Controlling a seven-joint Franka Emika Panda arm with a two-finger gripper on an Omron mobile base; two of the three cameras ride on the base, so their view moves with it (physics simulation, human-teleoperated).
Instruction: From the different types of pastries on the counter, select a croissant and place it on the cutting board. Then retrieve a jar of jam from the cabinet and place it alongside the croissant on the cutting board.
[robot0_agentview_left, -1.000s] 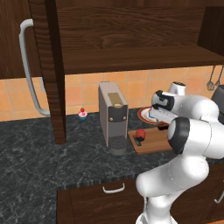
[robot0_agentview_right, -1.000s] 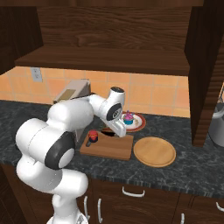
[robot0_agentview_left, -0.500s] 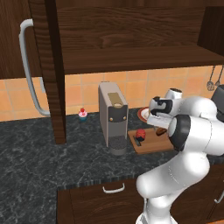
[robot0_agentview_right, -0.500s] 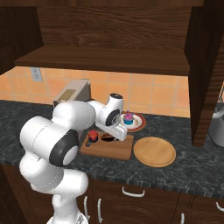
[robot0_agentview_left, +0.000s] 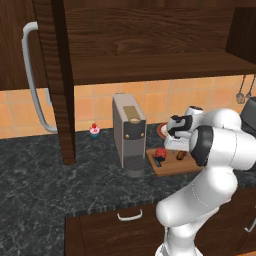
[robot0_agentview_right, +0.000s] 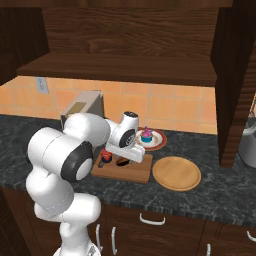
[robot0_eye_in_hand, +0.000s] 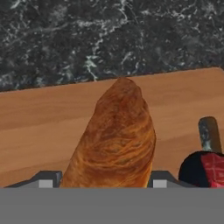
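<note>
Looking down through the hand camera, I see one croissant (robot0_eye_in_hand: 116, 140) held above the wooden cutting board (robot0_eye_in_hand: 39, 122), filling the centre of the frame. The tool (robot0_eye_in_hand: 103, 181) sits at the bottom edge with one fingertip (robot0_eye_in_hand: 46, 180) on each side of the croissant, holding it. At the lower right of that frame is one jam jar (robot0_eye_in_hand: 205, 168), dark with a red checked top, on the board.

In the left base view, the board (robot0_agentview_left: 167, 167) lies right of centre on the dark desk (robot0_agentview_left: 60, 190), with the jar (robot0_agentview_left: 160, 152) on it and the croissant (robot0_agentview_left: 181, 155) held over it. One coffee machine (robot0_agentview_left: 129, 132) stands just beside the board's left end. One cupcake (robot0_agentview_left: 94, 131) stands alone farther left.

In the right base view, one plate (robot0_agentview_right: 161, 141) behind the board holds one more cupcake (robot0_agentview_right: 146, 134). One round wooden board (robot0_agentview_right: 176, 173) lies to the right of the cutting board.
</note>
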